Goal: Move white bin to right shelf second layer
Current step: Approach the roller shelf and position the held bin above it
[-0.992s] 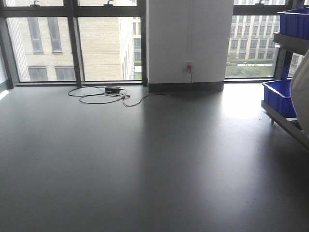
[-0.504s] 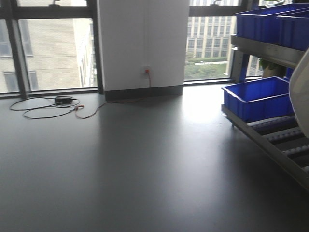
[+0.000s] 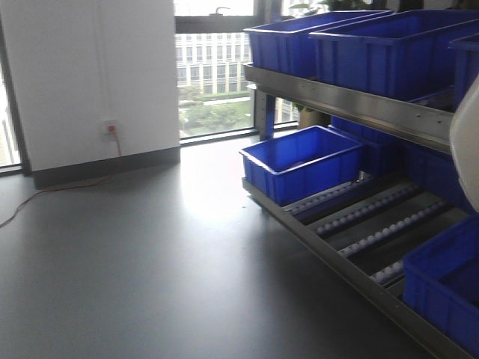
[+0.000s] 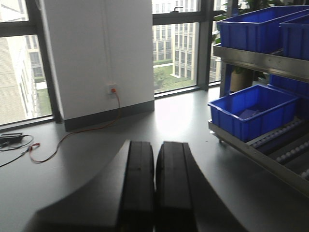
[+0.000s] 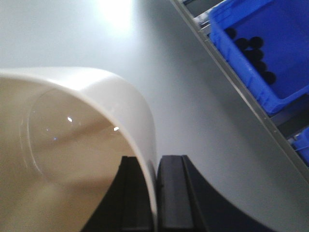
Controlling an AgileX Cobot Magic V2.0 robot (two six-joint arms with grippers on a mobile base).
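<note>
My view has swung right onto the right shelf second layer (image 3: pixel 374 224) | right pincer (image 5: pixel 157 174) pinches white bin (image 5: pixel 72 145) by its rim wall, carried near that shelf | left pincer (image 4: pixel 155 154) pressed together, empty | I judge bin light, stiff, slick.

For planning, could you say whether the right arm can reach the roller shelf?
Probably yes: the right gripper holds the white bin, and only a strip of floor separates it from the roller shelf.

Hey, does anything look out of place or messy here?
Only the orange cable trailing loose across the floor from the wall socket. The blue crates sit tidily on the rack, and the right gripper holds the white bin by its wall.
</note>
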